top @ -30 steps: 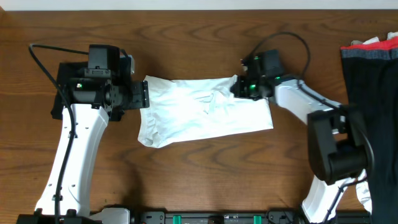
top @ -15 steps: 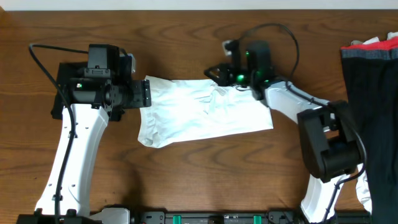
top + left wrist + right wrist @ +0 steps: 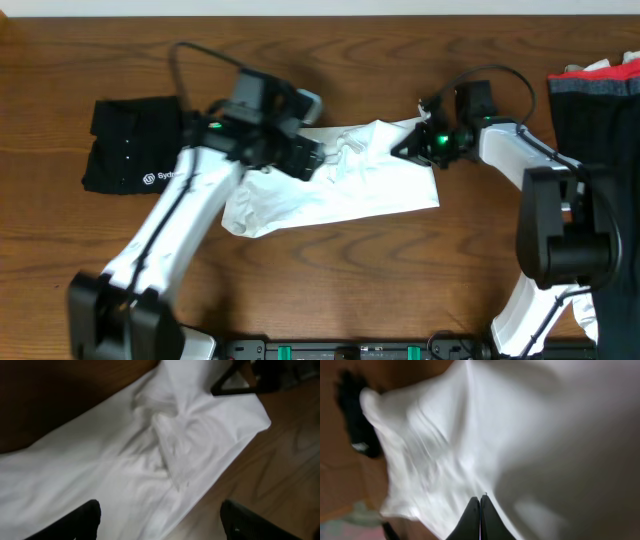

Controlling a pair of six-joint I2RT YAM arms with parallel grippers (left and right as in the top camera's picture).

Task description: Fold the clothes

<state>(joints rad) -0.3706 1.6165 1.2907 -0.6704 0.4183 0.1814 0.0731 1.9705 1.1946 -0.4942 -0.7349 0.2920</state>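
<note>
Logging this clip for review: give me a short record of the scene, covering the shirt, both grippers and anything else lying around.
shirt: white, crumpled, lying in the middle, far right corner on the table
left gripper: open, empty, over the shirt's left part
right gripper: shut, empty, over the shirt's right part
black shirt: folded, at left
dark pile: right edge

black shirt (image 3: 125, 150): white letters "Sydr" can be read in the overhead view; the rest of the word is hidden behind the left arm (image 3: 190, 200).
logo: a small round white mark just left of those letters, too small to make out.
place: low on the folded black shirt, near its right edge.
white T-shirt (image 3: 340, 190): no legible print in any view.
wrist views: blurred cloth only, nothing to read.
clothes at right edge (image 3: 590, 90): no legible marks.
</note>
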